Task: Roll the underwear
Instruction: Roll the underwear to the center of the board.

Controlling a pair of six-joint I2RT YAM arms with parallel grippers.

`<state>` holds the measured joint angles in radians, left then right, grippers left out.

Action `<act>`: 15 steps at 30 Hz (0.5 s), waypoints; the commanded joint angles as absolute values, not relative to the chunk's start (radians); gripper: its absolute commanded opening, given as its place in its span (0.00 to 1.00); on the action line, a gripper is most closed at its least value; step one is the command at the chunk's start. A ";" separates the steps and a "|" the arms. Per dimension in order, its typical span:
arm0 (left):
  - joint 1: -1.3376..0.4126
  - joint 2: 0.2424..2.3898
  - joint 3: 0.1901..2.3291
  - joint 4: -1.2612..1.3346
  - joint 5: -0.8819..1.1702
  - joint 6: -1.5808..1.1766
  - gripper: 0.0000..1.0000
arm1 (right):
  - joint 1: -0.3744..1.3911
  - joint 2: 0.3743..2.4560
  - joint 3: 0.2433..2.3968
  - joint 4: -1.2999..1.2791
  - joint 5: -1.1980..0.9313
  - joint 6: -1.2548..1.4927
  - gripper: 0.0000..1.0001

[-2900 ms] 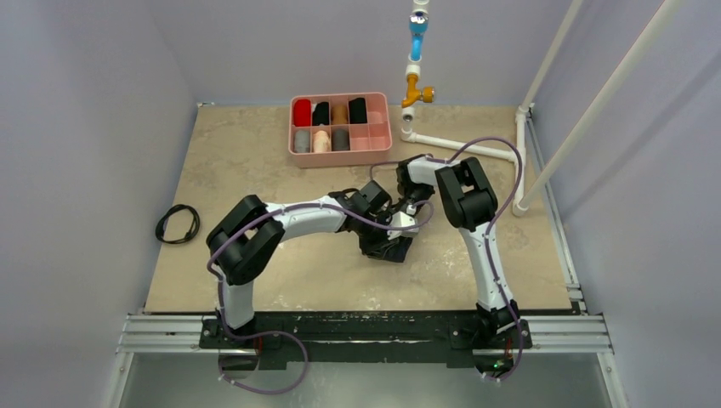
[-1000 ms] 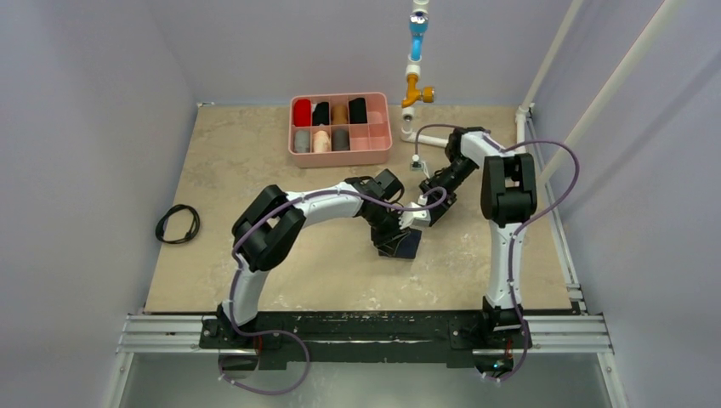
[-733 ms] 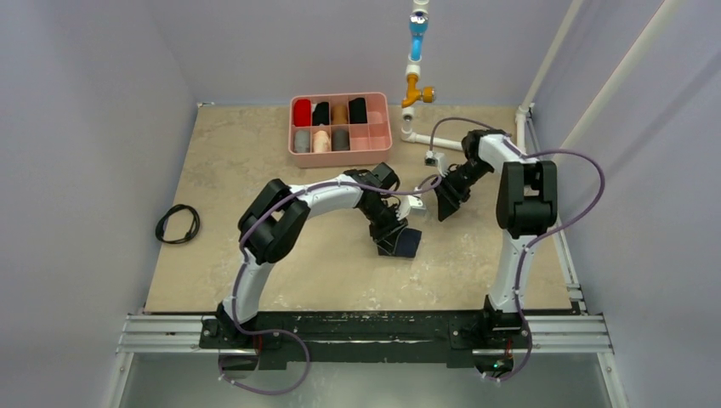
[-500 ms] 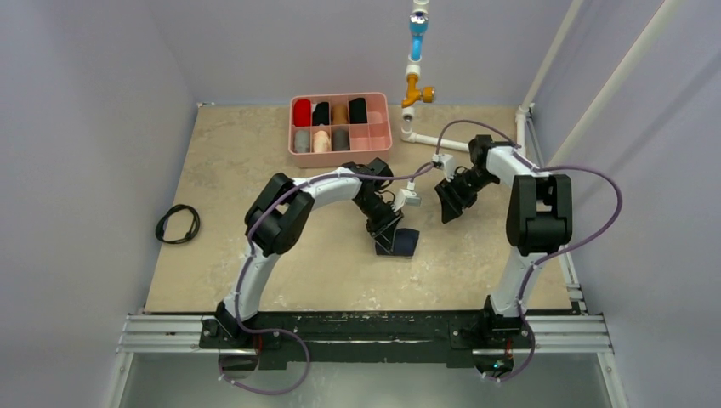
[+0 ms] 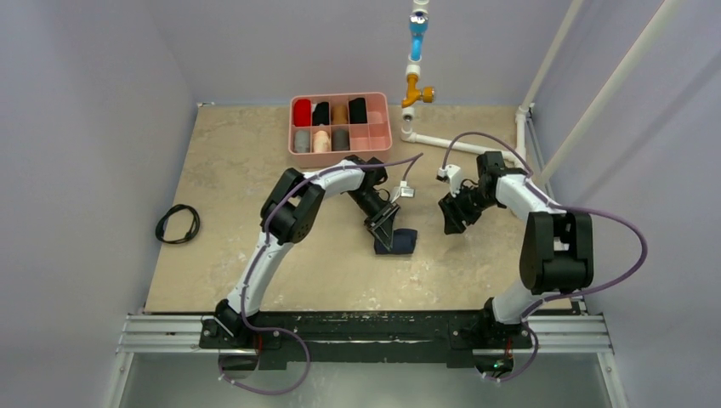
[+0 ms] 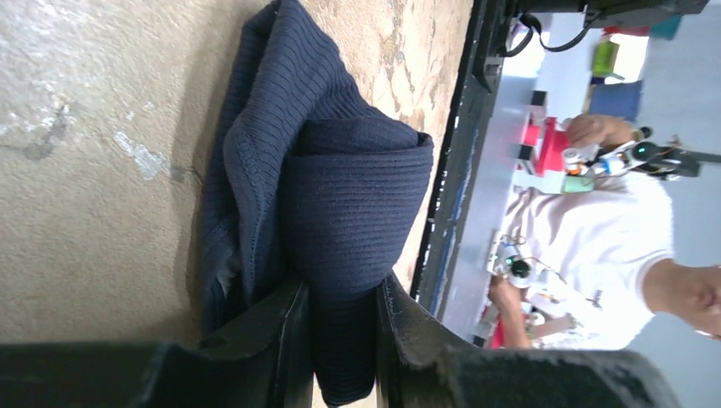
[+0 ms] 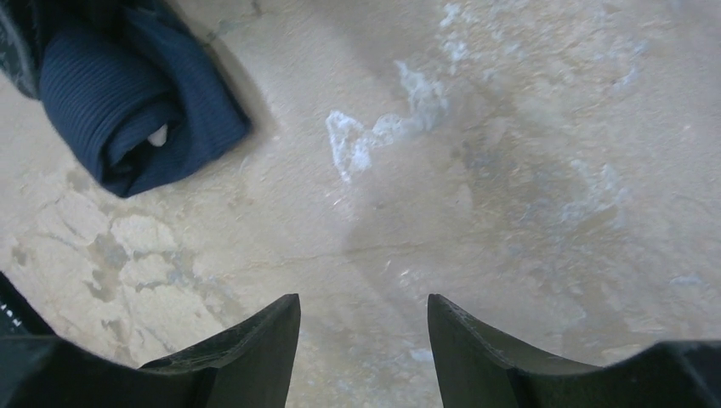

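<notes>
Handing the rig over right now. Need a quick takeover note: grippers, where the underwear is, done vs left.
Left gripper: shut on the underwear, pinching one end of the roll.
Right gripper: open, holding nothing, over bare table to the right of the garment.
Underwear: lying mid-table, on the near side of the pink tray.
Done: mostly rolled into a compact bundle.
Left: a loose layer lies flat beside the roll. It probably needs tucking in before release.
</notes>
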<state>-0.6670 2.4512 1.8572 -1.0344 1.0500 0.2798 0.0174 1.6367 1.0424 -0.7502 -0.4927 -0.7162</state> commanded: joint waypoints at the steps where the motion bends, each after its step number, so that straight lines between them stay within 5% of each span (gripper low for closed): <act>1: -0.667 2.564 1.911 -1.119 0.940 0.257 0.00 | 0.016 1.533 0.974 -0.726 -0.545 -0.784 0.57; 15: -0.644 2.621 2.002 -1.182 0.990 0.099 0.00 | 0.370 1.292 0.877 -0.612 -0.382 -0.684 0.60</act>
